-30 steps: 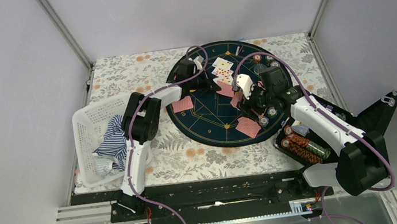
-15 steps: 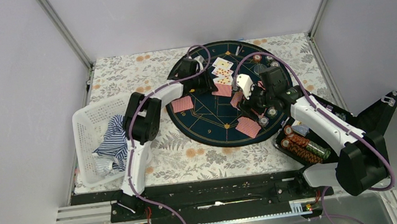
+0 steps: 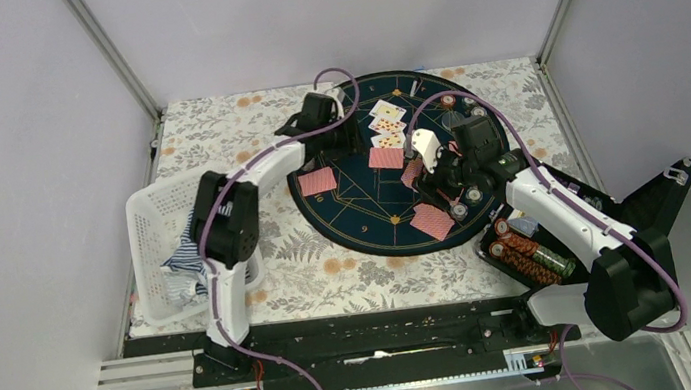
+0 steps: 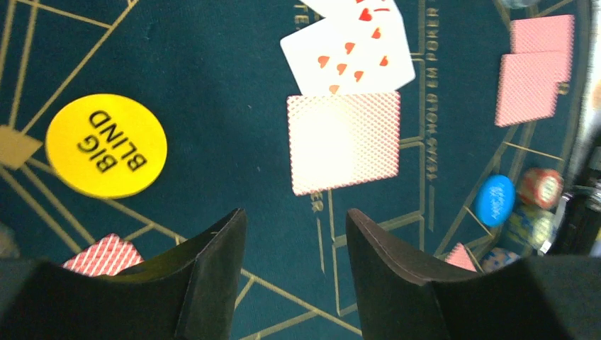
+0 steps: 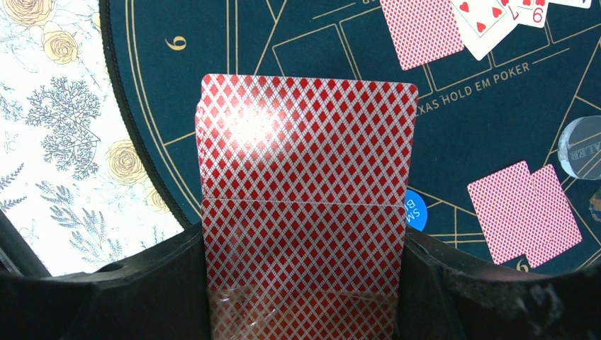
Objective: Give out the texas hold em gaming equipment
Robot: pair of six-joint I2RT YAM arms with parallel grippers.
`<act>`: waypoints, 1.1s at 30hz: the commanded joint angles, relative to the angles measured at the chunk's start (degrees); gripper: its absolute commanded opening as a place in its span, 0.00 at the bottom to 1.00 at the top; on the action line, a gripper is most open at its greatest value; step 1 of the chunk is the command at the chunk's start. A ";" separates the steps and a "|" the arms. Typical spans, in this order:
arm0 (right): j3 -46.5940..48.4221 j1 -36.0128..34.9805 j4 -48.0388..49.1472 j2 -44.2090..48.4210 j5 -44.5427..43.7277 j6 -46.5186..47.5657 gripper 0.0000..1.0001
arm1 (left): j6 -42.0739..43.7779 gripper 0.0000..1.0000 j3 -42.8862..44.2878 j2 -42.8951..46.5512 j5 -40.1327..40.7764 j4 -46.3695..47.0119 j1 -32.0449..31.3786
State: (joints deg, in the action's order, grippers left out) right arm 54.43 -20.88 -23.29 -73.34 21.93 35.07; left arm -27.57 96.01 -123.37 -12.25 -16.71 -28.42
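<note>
Lying face down on the mat (image 4: 212,85), a card (image 4: 344,142) overlaps the lower edge of the face-up hearts (image 4: 351,53), just ahead of the left gripper (image 4: 294,216). Its jaws stand apart and empty. The card looks freshly dealt into the middle row, so 1 more piece of the deal is probably done.

The yellow disc (image 4: 106,145) sits to the card's left. The blue disc (image 4: 495,200) lies well off to the right beside chip stacks (image 4: 542,188).

The right gripper (image 5: 305,283) is clamped on the deck (image 5: 305,177), held upright above the mat near its edge, likely the source of the next card.

Against 1 second ago, the left gripper's jaws have parted and it has pulled back toward the mat's rim. Its arm now leans over the basket (image 3: 150,231). The right gripper has not moved.
</note>
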 commanded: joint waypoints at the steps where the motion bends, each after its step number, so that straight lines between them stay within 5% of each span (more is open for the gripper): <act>1: 0.94 0.06 1.30 0.89 1.88 0.10 0.00 | 0.28 0.59 -6.74 12.33 -12.36 7.36 2.80; 10: 0.85 -0.07 -0.63 1.17 6.70 2.34 0.00 | -6.43 0.66 -14.21 21.84 -37.19 14.86 0.98; 22: 0.72 -0.69 -0.87 1.70 7.69 2.65 0.00 | -4.63 0.71 -12.67 18.18 -36.30 10.82 -8.07; 33: 0.42 -0.74 0.27 2.71 7.47 2.02 0.00 | -3.35 0.46 -13.15 16.94 -32.51 8.52 -9.04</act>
State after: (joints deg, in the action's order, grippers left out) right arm 54.43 -20.97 -24.97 -73.19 27.99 36.82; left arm -32.60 81.91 -107.07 -46.68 -8.45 -37.56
